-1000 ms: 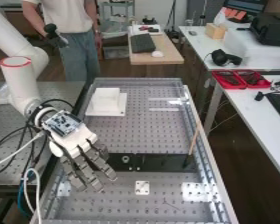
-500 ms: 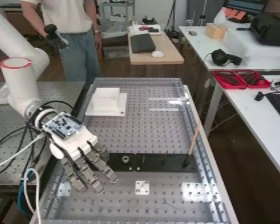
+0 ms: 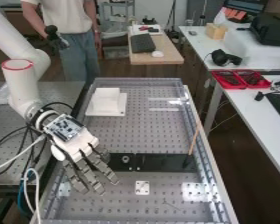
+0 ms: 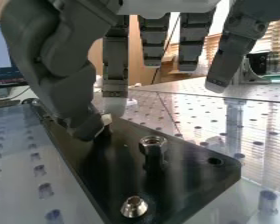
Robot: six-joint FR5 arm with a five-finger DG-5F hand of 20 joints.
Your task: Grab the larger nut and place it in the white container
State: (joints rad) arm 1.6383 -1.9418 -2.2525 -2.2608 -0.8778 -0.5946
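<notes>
Hand (image 3: 75, 145) has stayed essentially in place, fingers extended and spread; hex nut (image 4: 152, 144), presumably the target, stands ungrasped on black plate (image 4: 190, 184), so grasp alignment likely remains underway.

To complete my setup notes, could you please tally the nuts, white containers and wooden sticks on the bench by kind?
Nuts: 2
White container: 1
Wooden stick: 1
Total: 4
</notes>
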